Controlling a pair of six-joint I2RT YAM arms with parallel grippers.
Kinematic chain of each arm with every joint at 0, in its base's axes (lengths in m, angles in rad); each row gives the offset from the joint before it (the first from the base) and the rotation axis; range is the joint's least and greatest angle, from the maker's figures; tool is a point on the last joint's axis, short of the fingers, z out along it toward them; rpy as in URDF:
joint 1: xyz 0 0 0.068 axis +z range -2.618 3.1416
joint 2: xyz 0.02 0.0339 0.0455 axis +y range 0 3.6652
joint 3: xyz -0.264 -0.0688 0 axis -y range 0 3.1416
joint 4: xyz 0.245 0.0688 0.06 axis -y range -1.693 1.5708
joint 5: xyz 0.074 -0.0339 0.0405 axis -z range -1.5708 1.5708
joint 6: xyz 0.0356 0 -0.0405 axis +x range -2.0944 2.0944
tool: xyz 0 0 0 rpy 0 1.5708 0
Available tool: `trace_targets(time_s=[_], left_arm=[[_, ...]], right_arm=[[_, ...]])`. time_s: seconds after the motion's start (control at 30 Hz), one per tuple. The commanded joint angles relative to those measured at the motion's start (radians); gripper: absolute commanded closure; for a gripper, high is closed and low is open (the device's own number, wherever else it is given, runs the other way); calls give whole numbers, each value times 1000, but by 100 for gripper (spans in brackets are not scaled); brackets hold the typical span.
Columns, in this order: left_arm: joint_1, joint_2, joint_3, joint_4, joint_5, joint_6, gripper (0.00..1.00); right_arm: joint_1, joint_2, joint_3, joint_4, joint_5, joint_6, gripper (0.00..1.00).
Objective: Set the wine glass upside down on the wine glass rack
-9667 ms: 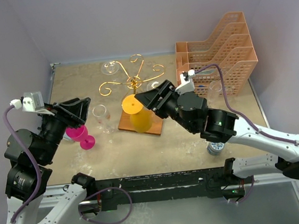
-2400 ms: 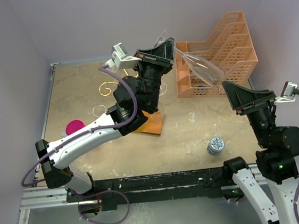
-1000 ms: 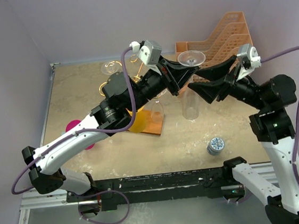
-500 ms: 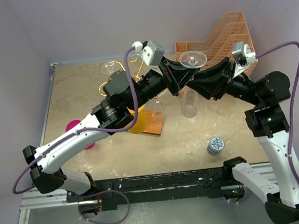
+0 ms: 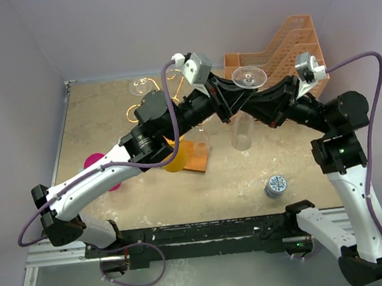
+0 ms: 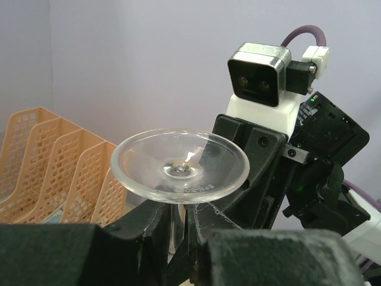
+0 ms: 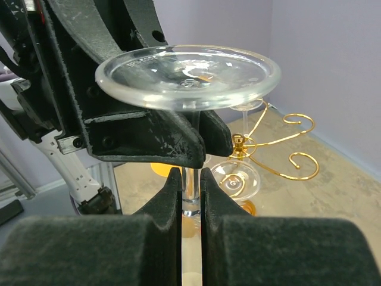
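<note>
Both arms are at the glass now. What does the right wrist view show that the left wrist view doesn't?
Right wrist only: the gold wine glass rack on the table beyond, and the right gripper, its fingers shut on the stem. Left wrist only: the peach tray stack and the right arm's camera. Both: the wine glass, foot up, its stem gripped by the left gripper.

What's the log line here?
wine glass: foot up, midair | left hand: shut on stem | right hand: shut on stem | wine glass rack: not reached
</note>
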Motion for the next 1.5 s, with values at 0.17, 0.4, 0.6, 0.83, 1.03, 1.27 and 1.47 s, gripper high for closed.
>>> trace_targets(time_s=[0.17,0.4,0.6,0.83,1.03,1.27,1.47], left_arm=[[-14,-83,-61,28,-118,-47,61],[-13,-272,-221,-59,-337,-40,52],[-13,-482,-320,-175,-479,-29,51],[-13,-699,-440,-335,-654,-76,51],[-13,-843,-474,-524,-805,-131,51],[-13,-941,-484,-676,-903,-190,50],[-13,-961,-509,-684,-919,-231,50]], right_arm=[[-1,-25,-14,10,176,-67,100],[-1,-9,-71,27,331,-106,100],[0,61,-84,92,384,-114,100],[11,177,-116,235,434,-147,100],[80,284,-116,340,493,-228,100],[150,378,-140,474,494,-300,100],[151,456,-143,520,502,-314,100]])
